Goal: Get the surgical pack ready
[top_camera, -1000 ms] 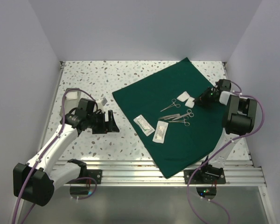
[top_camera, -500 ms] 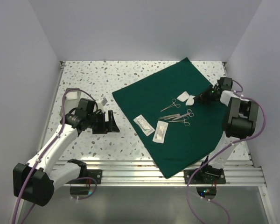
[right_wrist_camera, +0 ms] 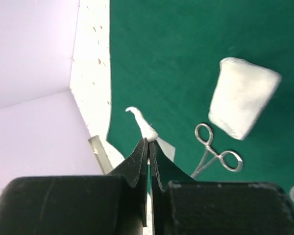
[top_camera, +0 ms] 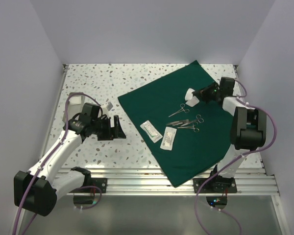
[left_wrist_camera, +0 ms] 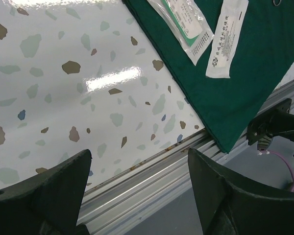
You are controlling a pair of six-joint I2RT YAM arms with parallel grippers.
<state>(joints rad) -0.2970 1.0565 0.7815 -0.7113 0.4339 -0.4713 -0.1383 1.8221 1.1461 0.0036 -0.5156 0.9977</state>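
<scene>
Top external view: my speckled white terrazzo table (top_camera: 88, 83) carries the dark green cloth drape (top_camera: 186, 156), spread flat as one big square sheet and turned like a diamond. One corner points to the far wall, the opposite corner lies over the metal rail (top_camera: 137, 181) by my bases, and a third points toward my left arm.

My left gripper (top_camera: 118, 128) hangs over bare table just off the drape's left edge, fingers spread wide and holding nothing.

My right gripper (right_wrist_camera: 148, 142) is over the drape's far right part, fingers pressed together on a small white gauze piece (right_wrist_camera: 146, 128) whose tip sticks out beyond them.

Near the drape's left edge lie a clear-fronted white packet (top_camera: 149, 128), its long axis running diagonally, and beside it a long white paper packet (top_camera: 169, 138), pointing roughly near to far.

The silver ring-handled instruments (top_camera: 186, 122) lie mid-drape, long axes mostly left to right, rings toward my right arm.

A white gauze pad (right_wrist_camera: 242, 98) rests flat on the cloth, just beside my right fingertips.
</scene>
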